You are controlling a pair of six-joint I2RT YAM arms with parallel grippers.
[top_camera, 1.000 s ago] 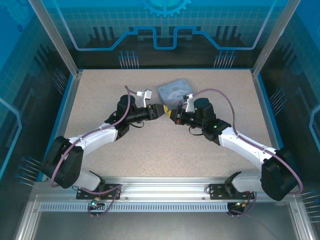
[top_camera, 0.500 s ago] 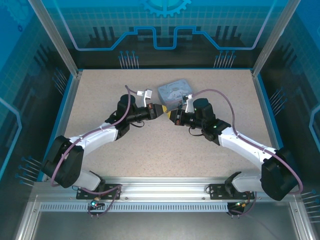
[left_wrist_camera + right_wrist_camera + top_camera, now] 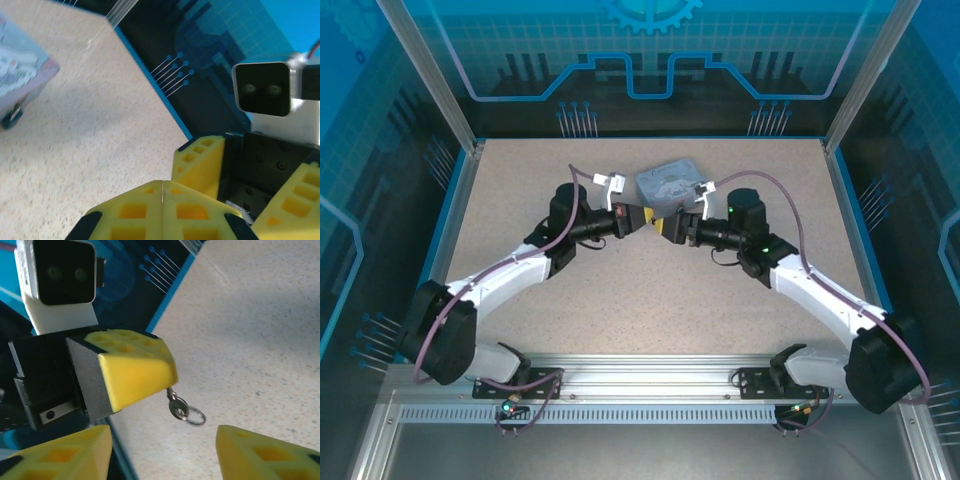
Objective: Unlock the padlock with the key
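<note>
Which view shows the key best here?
Right wrist: the key hangs with its ring from the left gripper's shut fingertips, sharp against the table. Left wrist view gives at most a thin sliver in the finger seam; from the top external camera it is too small to tell.

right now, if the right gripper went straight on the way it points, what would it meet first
Most likely the key hanging from the left gripper's shut tips, then those tips themselves; depth is hard to judge.
</note>
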